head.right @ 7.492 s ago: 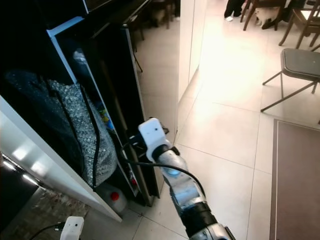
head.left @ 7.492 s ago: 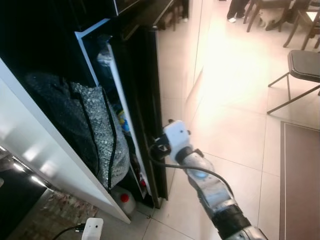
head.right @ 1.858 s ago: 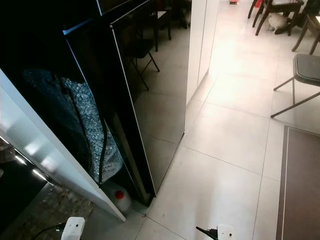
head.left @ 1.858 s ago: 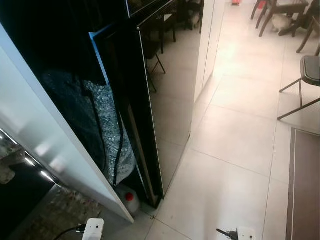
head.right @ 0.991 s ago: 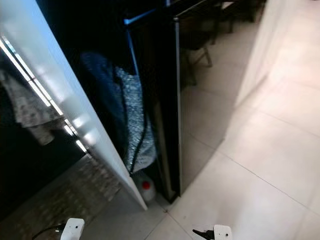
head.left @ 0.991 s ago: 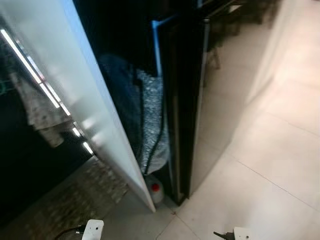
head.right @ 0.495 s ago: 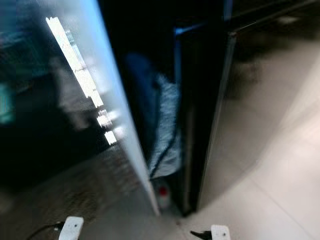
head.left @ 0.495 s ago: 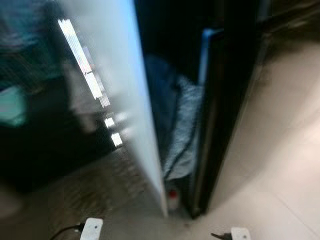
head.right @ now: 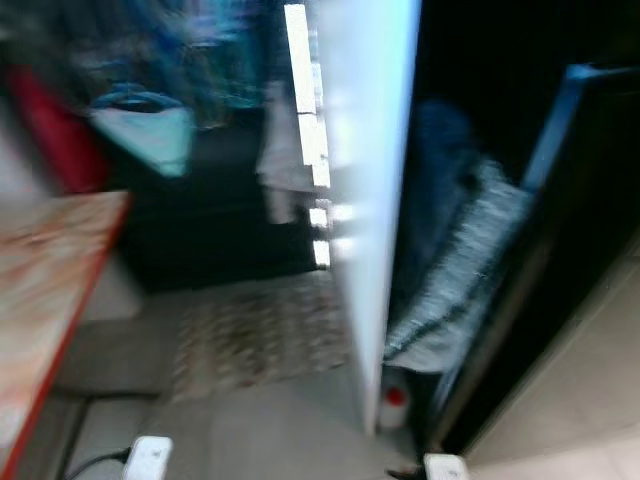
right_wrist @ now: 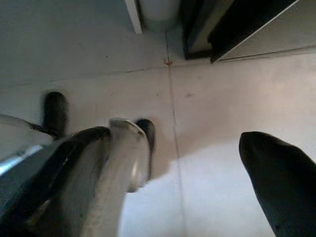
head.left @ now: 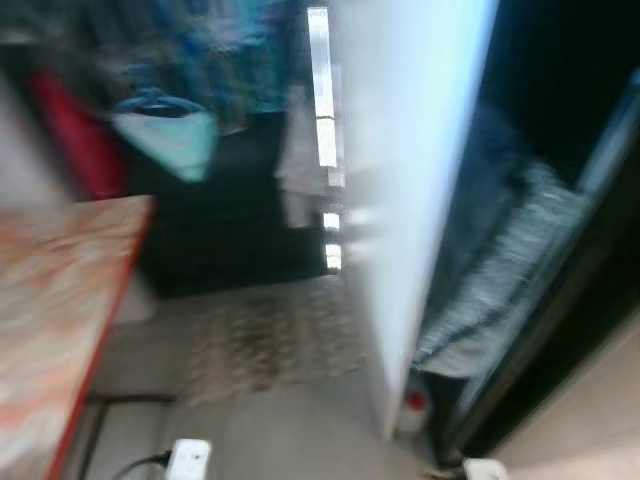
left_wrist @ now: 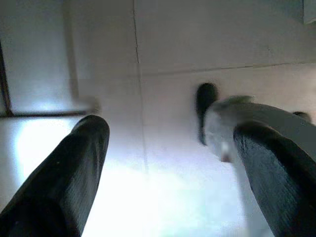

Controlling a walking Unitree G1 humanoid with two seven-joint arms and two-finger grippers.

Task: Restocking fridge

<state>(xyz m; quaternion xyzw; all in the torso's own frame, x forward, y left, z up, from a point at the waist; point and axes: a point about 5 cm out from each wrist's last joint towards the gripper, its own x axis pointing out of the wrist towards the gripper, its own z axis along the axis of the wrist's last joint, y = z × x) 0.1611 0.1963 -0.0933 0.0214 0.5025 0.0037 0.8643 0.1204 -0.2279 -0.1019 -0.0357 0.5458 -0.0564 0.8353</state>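
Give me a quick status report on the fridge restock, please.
Left tool and right tool open, empty, hanging over floor tiles. Black fridge door ajar. Head views blurred. White panel stands beside the fridge.

Both head views, blurred, look forward and down at the white panel (head.left: 420, 200) and dark fridge door (head.right: 560, 250). Each wrist view looks straight down between its fingers, well above the tiled floor (left_wrist: 163, 44).

White door (head.left: 420, 180), seemingly red-edged table (head.left: 60, 300).
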